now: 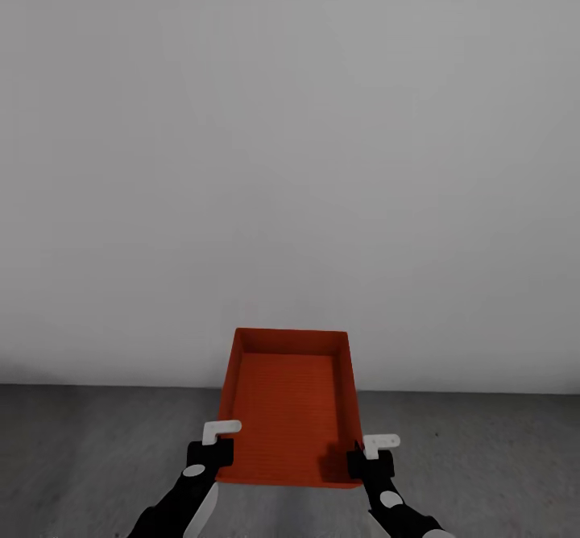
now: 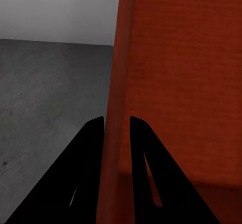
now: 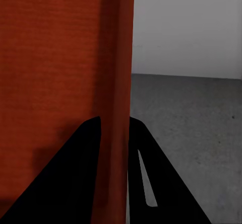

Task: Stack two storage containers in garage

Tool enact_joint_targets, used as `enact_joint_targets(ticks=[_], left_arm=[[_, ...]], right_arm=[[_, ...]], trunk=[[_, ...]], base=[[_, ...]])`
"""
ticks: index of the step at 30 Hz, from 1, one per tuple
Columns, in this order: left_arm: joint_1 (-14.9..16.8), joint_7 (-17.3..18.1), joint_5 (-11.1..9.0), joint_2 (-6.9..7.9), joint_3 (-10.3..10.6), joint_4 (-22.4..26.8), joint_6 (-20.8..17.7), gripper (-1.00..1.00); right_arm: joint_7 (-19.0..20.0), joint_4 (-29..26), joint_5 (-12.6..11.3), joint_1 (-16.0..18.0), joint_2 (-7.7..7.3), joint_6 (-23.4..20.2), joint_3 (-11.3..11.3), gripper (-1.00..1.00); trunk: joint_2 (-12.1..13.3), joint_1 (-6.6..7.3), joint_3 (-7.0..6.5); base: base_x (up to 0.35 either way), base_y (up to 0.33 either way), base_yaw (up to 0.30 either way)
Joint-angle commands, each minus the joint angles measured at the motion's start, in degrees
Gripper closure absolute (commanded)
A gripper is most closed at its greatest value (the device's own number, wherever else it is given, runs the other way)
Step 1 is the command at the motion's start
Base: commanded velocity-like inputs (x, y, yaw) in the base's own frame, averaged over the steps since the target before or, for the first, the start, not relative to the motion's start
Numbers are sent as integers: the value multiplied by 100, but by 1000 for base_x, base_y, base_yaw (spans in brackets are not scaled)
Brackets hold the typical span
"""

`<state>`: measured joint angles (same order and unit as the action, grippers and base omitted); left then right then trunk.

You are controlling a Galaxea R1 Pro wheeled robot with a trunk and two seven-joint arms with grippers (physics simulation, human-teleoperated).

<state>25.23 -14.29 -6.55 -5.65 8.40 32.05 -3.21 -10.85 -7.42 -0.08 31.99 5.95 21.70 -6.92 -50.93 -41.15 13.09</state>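
Note:
A red-orange storage container [image 1: 290, 405] hangs in front of me above the dark grey concrete floor [image 1: 97, 449], open side up and empty. My left gripper [image 1: 216, 451] is shut on its left wall near the front corner, and my right gripper [image 1: 362, 459] is shut on its right wall. In the left wrist view the two black fingers [image 2: 85, 173] pinch the container's wall [image 2: 115, 108]. The right wrist view shows the same: black fingers [image 3: 80, 173] clamp the red wall [image 3: 118, 83].
A plain white wall [image 1: 290, 159] stands close ahead and meets the concrete floor just behind the container. Bare floor [image 3: 191, 123] stretches to both sides.

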Motion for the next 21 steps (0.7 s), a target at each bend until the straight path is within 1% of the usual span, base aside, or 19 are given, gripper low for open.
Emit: enact_joint_targets(ticks=[1,21], left_arm=[[-1,-75,-89,9,39,3,-30,100],[-1,-59,-98,8,39,-5,-42,100]], right_arm=[[-31,-75,122,8,3,388,139,100],[-31,-75,122,9,3,388,139,100]], trunk=[[-7,-1,18],[-7,-1,200]], base=[[0,0,0],[0,0,0]])
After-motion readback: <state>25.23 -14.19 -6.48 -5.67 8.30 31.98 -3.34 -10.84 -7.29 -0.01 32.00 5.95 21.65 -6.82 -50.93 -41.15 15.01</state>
